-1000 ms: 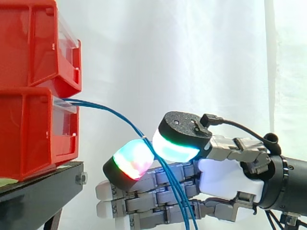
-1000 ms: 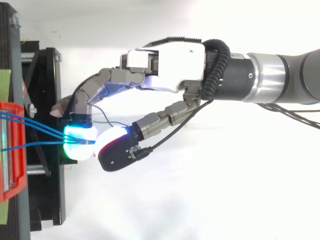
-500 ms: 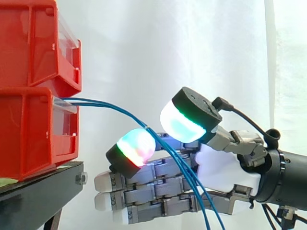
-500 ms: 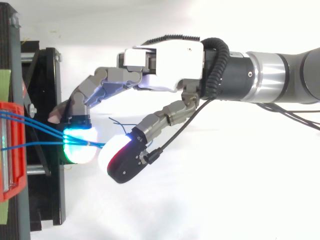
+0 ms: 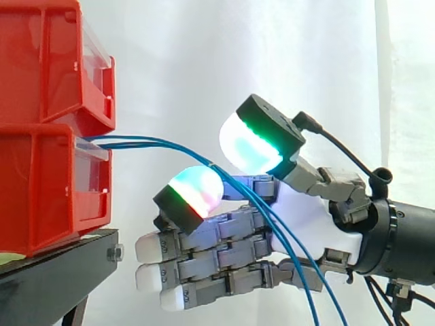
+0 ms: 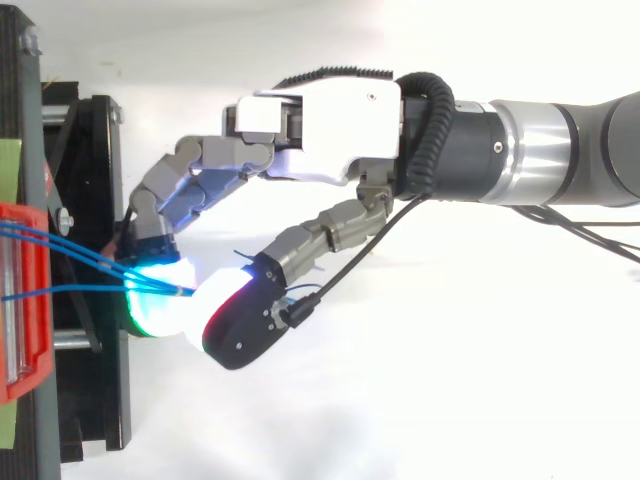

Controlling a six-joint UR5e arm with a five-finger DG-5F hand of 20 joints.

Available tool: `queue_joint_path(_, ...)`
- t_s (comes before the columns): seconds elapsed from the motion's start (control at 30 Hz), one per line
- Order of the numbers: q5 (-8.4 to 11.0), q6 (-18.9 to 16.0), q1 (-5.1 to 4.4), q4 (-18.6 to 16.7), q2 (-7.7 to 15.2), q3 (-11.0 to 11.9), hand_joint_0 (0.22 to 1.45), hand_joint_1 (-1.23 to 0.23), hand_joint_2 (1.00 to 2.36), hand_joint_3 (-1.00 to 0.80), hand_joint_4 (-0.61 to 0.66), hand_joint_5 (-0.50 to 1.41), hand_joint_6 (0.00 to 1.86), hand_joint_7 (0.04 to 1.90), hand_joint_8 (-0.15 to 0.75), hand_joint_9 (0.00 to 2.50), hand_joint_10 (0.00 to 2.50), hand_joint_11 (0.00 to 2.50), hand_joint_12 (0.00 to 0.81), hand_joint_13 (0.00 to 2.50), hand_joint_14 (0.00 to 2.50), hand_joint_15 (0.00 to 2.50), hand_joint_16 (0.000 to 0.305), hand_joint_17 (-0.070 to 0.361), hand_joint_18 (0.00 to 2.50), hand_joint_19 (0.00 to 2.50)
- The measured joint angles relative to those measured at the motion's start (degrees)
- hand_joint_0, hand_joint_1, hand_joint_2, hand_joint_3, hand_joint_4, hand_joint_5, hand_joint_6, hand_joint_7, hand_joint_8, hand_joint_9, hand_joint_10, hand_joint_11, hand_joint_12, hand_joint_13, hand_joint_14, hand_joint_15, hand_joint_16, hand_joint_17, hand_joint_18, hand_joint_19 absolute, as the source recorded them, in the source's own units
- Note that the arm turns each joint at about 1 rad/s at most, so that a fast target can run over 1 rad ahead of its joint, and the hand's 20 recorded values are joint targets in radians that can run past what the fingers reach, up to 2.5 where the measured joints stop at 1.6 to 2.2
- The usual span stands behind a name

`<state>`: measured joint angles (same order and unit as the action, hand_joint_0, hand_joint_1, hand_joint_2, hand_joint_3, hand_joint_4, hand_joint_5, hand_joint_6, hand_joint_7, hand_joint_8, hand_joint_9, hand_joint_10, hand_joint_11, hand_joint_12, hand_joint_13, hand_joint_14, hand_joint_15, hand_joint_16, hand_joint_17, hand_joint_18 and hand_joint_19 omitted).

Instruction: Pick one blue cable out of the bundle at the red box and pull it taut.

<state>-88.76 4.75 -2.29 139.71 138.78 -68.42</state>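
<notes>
At three o'clock of the red box, I see the hand has slackened, thumb pad swung up toward one o'clock off the finger pad where the blue cables now merely drape, sagging, so none looks singled out or taut.

My hand wears a smooth white shell over the palm, and its fingers are chains of grey metal links. My thumb tip and one fingertip are thick rounded pads with black backs. Both glow cyan with green and red edges, and the lower fingertips are plain white. My wrist is a black cylinder. Behind it my arm is brushed silver, then matte grey.
</notes>
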Motion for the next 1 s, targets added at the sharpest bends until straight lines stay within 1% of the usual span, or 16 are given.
queue_joint_path(0.03, 0.0, 0.0, 0.0, 0.1, 0.0, 0.0, 0.51, -0.57, 1.0, -0.5, 0.15, -0.06, 0.79, 0.94, 0.402, 0.8, 0.0, 0.08, 0.411, 0.62, 0.01, 0.16, 0.061, 0.138, 0.49, 0.21)
queue_joint_path(0.13, -0.01, 0.0, -0.01, 0.3, 0.0, 0.2, 0.56, -0.55, 1.0, -0.47, 0.13, -0.05, 0.76, 1.0, 0.393, 0.82, 0.0, 0.07, 0.396, 0.63, 0.01, 0.17, 0.058, 0.13, 0.47, 0.23)
queue_joint_path(0.2, -0.01, 0.0, -0.01, 0.4, 0.0, 0.2, 0.57, -0.57, 1.01, -0.43, 0.13, -0.05, 0.76, 1.02, 0.39, 0.83, 0.0, 0.08, 0.394, 0.63, 0.0, 0.17, 0.057, 0.129, 0.48, 0.24)
queue_joint_path(0.23, -0.01, 0.0, -0.01, 0.4, 0.0, 0.2, 0.58, -0.63, 1.01, -0.4, 0.12, -0.06, 0.77, 1.03, 0.394, 0.83, 0.0, 0.1, 0.393, 0.63, 0.01, 0.18, 0.057, 0.128, 0.49, 0.25)
queue_joint_path(0.27, -0.01, 0.0, -0.01, 0.4, 0.0, 0.2, 0.58, -0.66, 1.01, -0.37, 0.13, -0.07, 0.79, 0.99, 0.392, 0.82, 0.0, 0.1, 0.393, 0.64, 0.01, 0.18, 0.056, 0.127, 0.5, 0.25)
queue_joint_path(0.37, -0.01, 0.0, -0.01, 0.5, 0.0, 0.2, 0.58, -0.75, 1.01, -0.32, 0.13, -0.08, 0.82, 0.99, 0.396, 0.81, 0.0, 0.14, 0.395, 0.64, 0.01, 0.19, 0.056, 0.126, 0.52, 0.24)
queue_joint_path(0.63, -0.01, -0.1, -0.04, 0.5, 0.0, 0.2, 0.6, -0.82, 1.02, -0.22, 0.16, -0.08, 0.85, 0.98, 0.393, 0.83, 0.0, 0.18, 0.393, 0.67, 0.01, 0.2, 0.055, 0.124, 0.55, 0.24)
queue_joint_path(0.8, -0.01, -0.1, -0.02, 0.5, 0.0, 0.2, 0.61, -0.84, 1.02, -0.23, 0.18, -0.09, 0.86, 0.98, 0.39, 0.85, 0.0, 0.24, 0.393, 0.68, 0.01, 0.21, 0.055, 0.124, 0.57, 0.24)
queue_joint_path(0.93, -0.01, -0.1, -0.01, 0.5, 0.0, 0.2, 0.62, -0.85, 1.02, -0.25, 0.19, -0.09, 0.86, 0.97, 0.4, 0.95, 0.01, 0.45, 0.391, 0.7, 0.01, 0.23, 0.055, 0.123, 0.58, 0.25)
queue_joint_path(1.0, -0.01, -0.1, -0.02, 0.5, 0.0, 0.2, 0.62, -0.84, 1.02, -0.26, 0.18, -0.09, 0.86, 0.97, 0.413, 1.05, 0.01, 0.62, 0.394, 0.75, 0.01, 0.27, 0.055, 0.123, 0.58, 0.25)
